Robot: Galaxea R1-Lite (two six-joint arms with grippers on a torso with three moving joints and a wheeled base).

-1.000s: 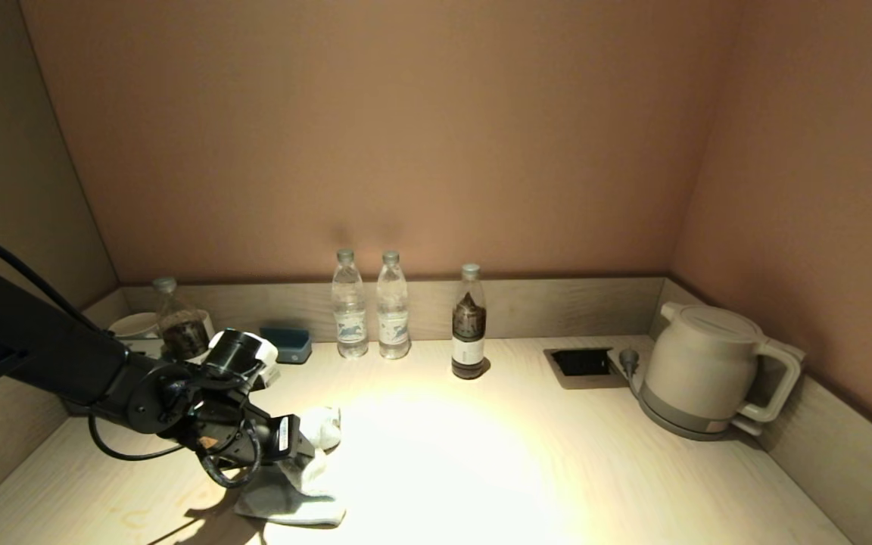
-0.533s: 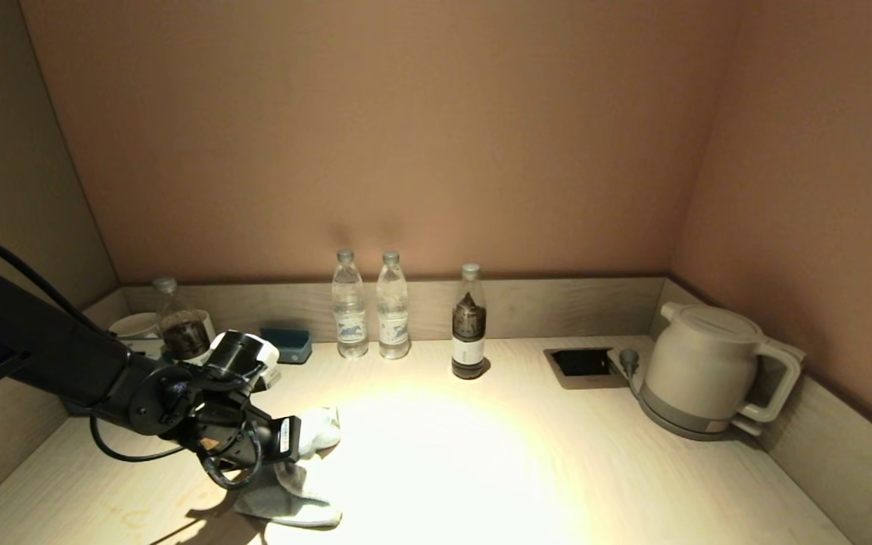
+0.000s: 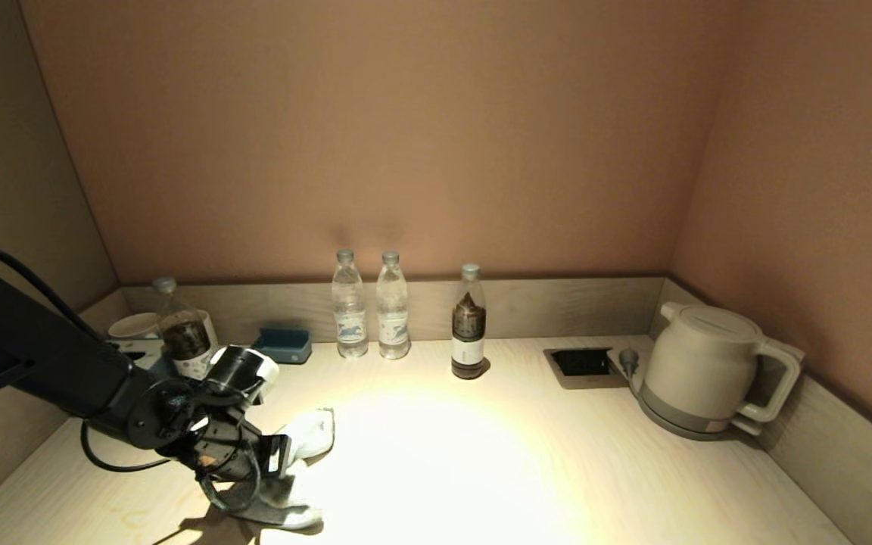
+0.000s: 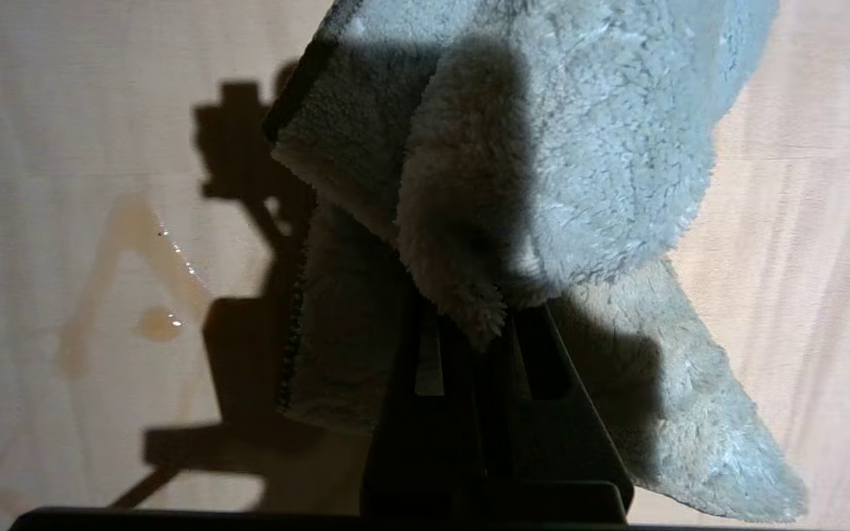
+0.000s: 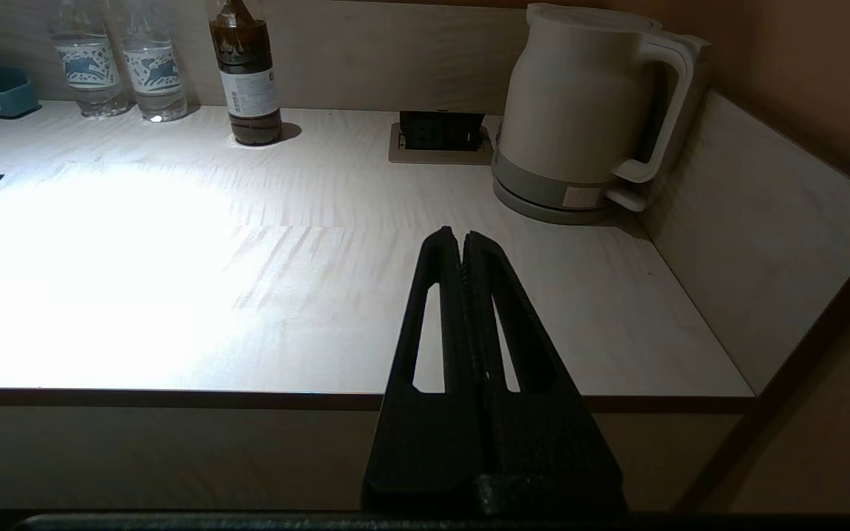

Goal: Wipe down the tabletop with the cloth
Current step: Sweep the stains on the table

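While the left gripper (image 3: 284, 456) hung low over the near left part of the tabletop (image 3: 481, 454), its fingers (image 4: 462, 346) were clamped on a fold of the pale cloth (image 3: 296, 454), which draped from them onto the wood, one end lying toward the bright pool of light and the other bunched under the wrist. In the left wrist view the cloth (image 4: 543, 162) spread beyond the fingertips, and a wet, glistening streak (image 4: 152, 280) lay on the tabletop (image 4: 801, 221) just beside it. The right gripper (image 5: 462, 247) was held off the near right edge of the tabletop (image 5: 248, 258), its fingers pressed together on nothing. Along the back wall stood two clear water bottles (image 3: 370, 306) side by side, a dark bottle (image 3: 469, 322) near them, and another dark bottle (image 3: 182, 329) at the left beside a blue tray (image 3: 284, 344). A white kettle (image 3: 708, 371) sat on its base at the right, next to a recessed socket (image 3: 578, 362)
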